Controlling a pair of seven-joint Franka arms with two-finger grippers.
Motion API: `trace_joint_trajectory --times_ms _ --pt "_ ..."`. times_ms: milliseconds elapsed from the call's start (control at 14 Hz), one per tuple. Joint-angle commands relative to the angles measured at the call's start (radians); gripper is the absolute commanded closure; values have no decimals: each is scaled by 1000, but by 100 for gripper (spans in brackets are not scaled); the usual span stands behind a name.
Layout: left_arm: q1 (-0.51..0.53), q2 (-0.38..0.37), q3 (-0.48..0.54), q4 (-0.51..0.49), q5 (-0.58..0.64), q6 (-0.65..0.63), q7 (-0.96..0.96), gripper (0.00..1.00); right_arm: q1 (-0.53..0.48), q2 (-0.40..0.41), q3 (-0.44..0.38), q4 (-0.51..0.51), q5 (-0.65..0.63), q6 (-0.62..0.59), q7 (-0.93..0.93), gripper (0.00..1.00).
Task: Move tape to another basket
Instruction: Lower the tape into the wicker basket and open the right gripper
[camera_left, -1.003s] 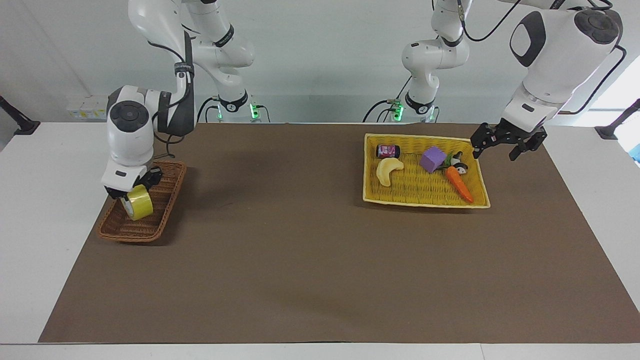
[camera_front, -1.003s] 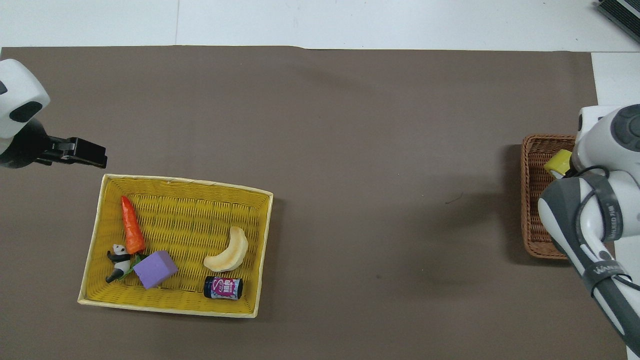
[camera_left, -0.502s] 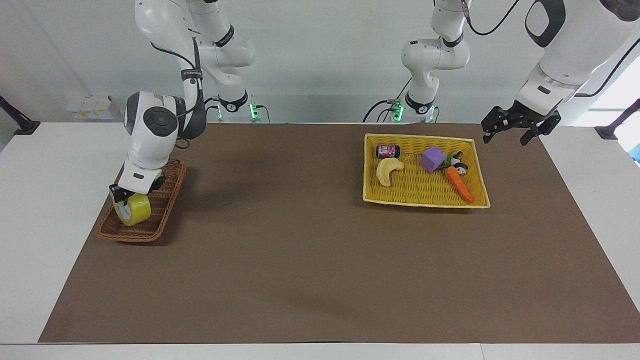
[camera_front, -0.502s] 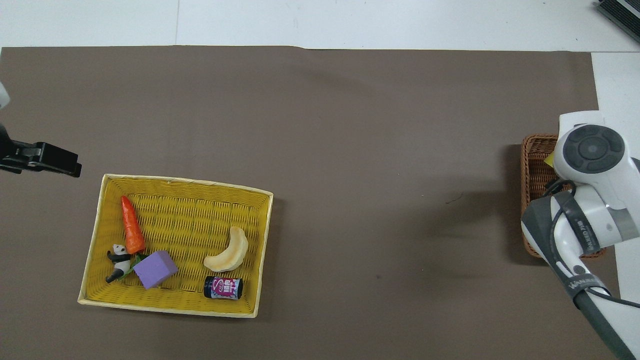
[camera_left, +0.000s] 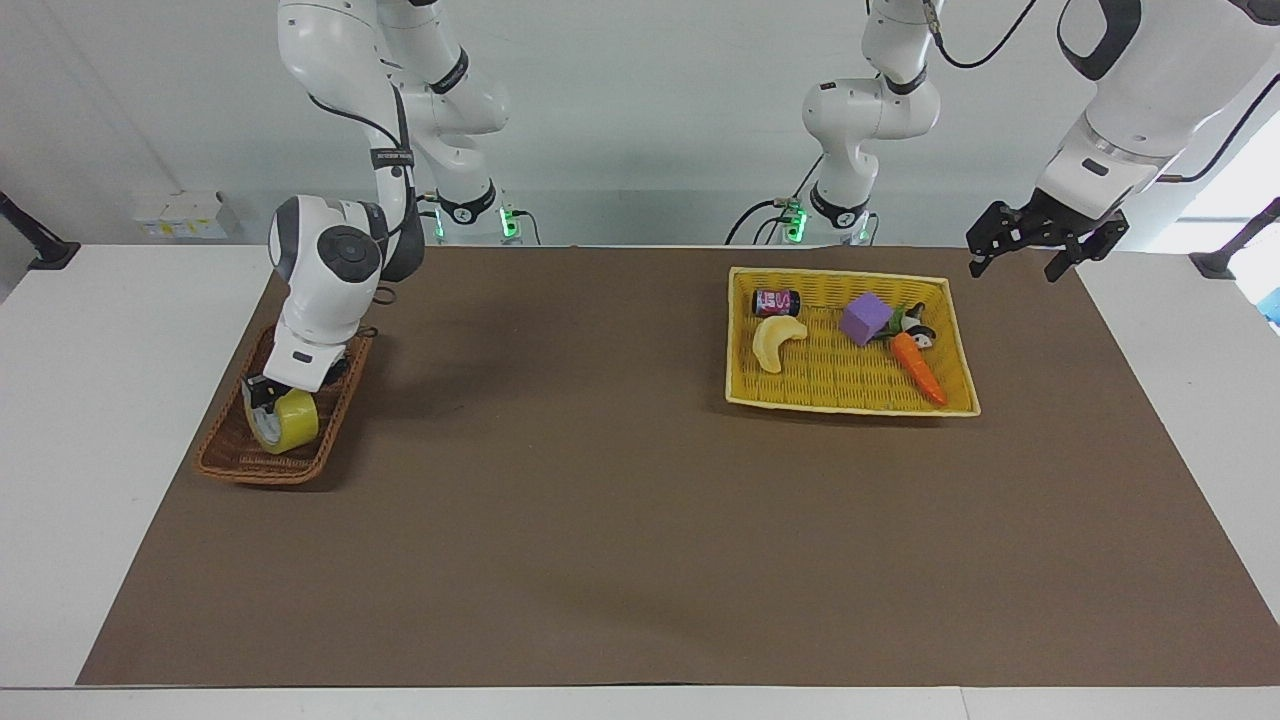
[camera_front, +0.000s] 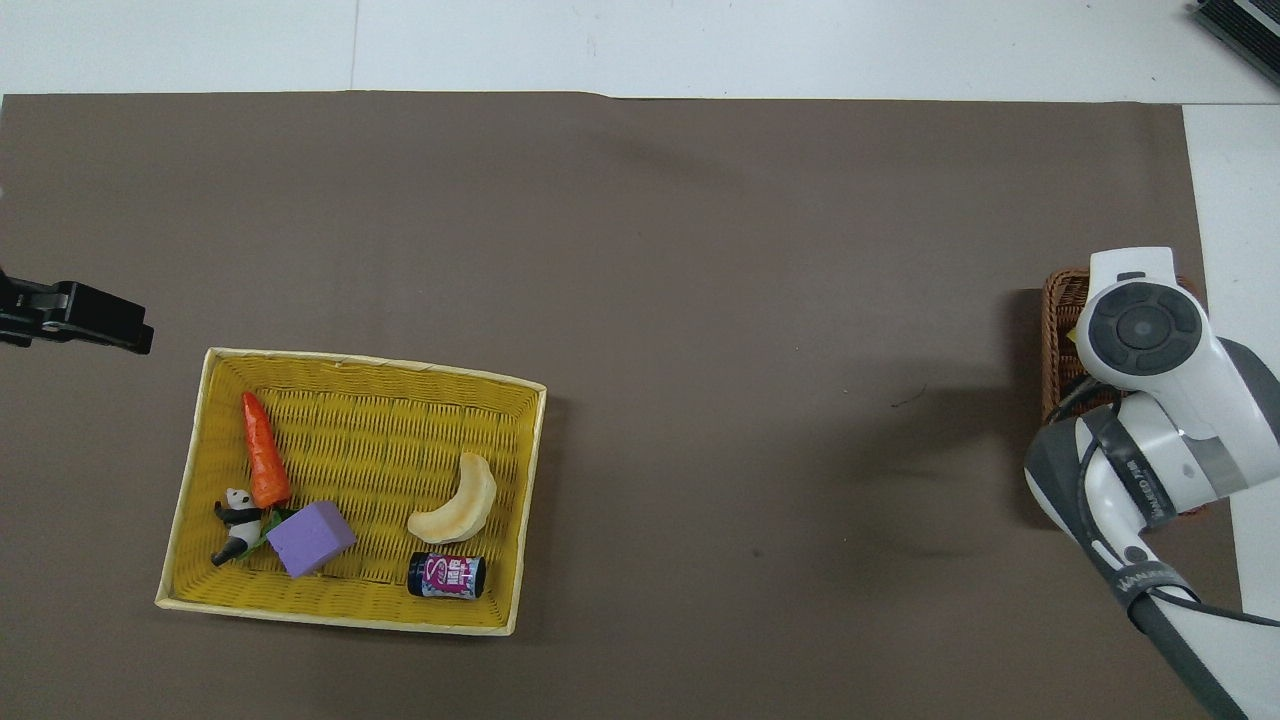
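At the right arm's end of the table sits the brown wicker basket (camera_left: 268, 440), w/ the right gripper (camera_left: 262, 400) down over it, pincer clamped on the yellow tape (camera_left: 285, 421). Roll stands on edge, pale core showing, over the basket's middle; can't tell if it touches the weave.

Toward the left arm's end lies the yellow tray basket (camera_left: 850, 402), shallow and wide. Inside: a small dark can (camera_left: 776, 302) on its side at the edge nearest the robots, a pale banana toy (camera_left: 776, 341) just beside it, a purple block (camera_left: 866, 318), a panda figure (camera_left: 914, 329) touching the block, and an orange carrot (camera_left: 918, 367) angled away from the robots.

Left gripper (camera_left: 1044, 243) hangs in the air off the yellow tray's corner, over the brown mat (camera_left: 600, 500), fingers apart, holding nothing; that arm waits.

Facing view shows tape and grip plainly. Overhead view hides nearly all of that: the right arm's white wrist covers the brown basket (camera_front: 1062, 340), only one rim strip showing, just a sliver of tape seen. Overhead does show the yellow tray (camera_front: 190, 480) contents more clearly, e.g. can (camera_front: 447, 575) label and block (camera_front: 310, 538) top, plus the left gripper (camera_front: 125, 330) only as a dark tip at frame edge.
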Motion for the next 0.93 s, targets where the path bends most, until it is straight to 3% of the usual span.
trace_joint_trajectory --times_ms 0,72,287,573,860 --pt "35 3 -5 12 17 -23 5 0 -12 -36 3 -51 -29 34 25 9" --pt "37 3 -5 12 17 -21 3 0 -9 -36 3 -51 -25 28 26 0" --pt "32 3 -7 12 17 -21 3 0 -1 -57 9 -51 10 -4 20 0" --pt "35 3 -7 12 17 -21 3 0 49 -84 31 6 177 -152 -3 0" --pt "34 3 -7 12 17 -21 3 0 52 -102 31 150 413 -297 -95 0"
